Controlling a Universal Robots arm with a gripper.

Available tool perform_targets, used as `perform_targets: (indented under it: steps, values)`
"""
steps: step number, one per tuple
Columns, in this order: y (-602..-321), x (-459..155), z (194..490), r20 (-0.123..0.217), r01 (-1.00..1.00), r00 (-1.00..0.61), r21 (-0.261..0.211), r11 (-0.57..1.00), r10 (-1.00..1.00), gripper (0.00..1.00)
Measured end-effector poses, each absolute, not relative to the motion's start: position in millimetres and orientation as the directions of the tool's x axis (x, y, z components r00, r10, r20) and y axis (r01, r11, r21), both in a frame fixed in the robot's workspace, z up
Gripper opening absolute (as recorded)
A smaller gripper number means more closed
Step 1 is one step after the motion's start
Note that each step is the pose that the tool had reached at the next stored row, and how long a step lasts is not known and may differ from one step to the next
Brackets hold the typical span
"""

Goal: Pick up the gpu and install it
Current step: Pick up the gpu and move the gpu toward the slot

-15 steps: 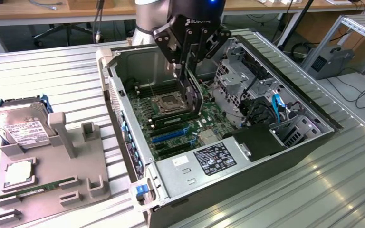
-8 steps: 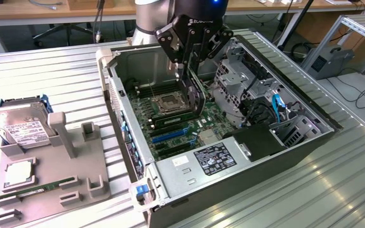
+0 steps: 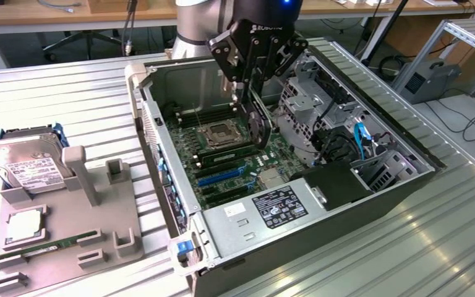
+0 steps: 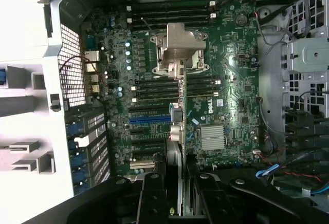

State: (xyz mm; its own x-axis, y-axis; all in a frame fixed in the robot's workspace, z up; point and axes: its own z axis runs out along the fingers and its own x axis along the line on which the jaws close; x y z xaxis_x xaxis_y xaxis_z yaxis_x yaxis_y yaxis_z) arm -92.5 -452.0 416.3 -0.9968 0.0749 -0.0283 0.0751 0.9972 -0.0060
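A: Entry one, the gripper (image 3: pixel 252 86)?
B: Black, two-fingered, hanging over the open computer case (image 3: pixel 345 247). White lettering on its body reads, in part, "ROBOTIQ". Its fingers (image 4: pixel 153 193) pinch the gpu (image 3: pixel 259 127) by its upper edge, one on each face.

A: Entry two, the gpu. Position?
B: Held on edge and upright inside the case, above the motherboard (image 3: pixel 254 164). It sits between the processor socket (image 3: pixel 221 133) and the metal drive cage (image 3: pixel 303 105) on the exterior view's right. Its lower end is near the expansion slots; I cannot tell whether it touches one. From the wrist it shows as a thin strip, just beside the end of the blue slot (image 4: pixel 149 120).

A: Any writing on the board?
B: "DELL" in white, next to a silver finned heatsink (image 4: pixel 213 136).

A: Labels on the case?
B: A black plate with white print (image 3: pixel 279 207) on the near metal housing, and a small white sticker (image 3: pixel 235 210) beside it. Both are too small to read.

A: Items outside the case?
B: On the exterior view's left, a grey holder (image 3: pixel 64 219) stands on the slatted table (image 3: pixel 72 86).
- Far end: a silver hard drive (image 3: pixel 23 164) in a blue-tabbed caddy, with a white label I cannot read.
- Middle: a square processor chip (image 3: pixel 25 226).
- Near end: a narrow green memory stick (image 3: pixel 39 249).
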Motion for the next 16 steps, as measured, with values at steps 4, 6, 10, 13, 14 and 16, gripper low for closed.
perform_targets:
  steps: [4,6,10,13,14,16]
  values:
    - [-452,-90,416,-0.028,0.075,-0.997,-0.007,0.997,0.075,0.26]
    - [-452,-89,416,-0.028,0.075,-0.997,-0.008,0.997,0.075,0.26]
    - [-452,-86,416,-0.029,0.075,-0.997,-0.010,0.997,0.075,0.26]
    - [-452,-84,416,-0.029,0.075,-0.997,-0.011,0.997,0.075,0.26]
    - [-452,-83,416,-0.029,0.075,-0.997,-0.012,0.997,0.075,0.26]
    - [-452,-81,416,-0.029,0.075,-0.997,-0.013,0.997,0.075,0.26]
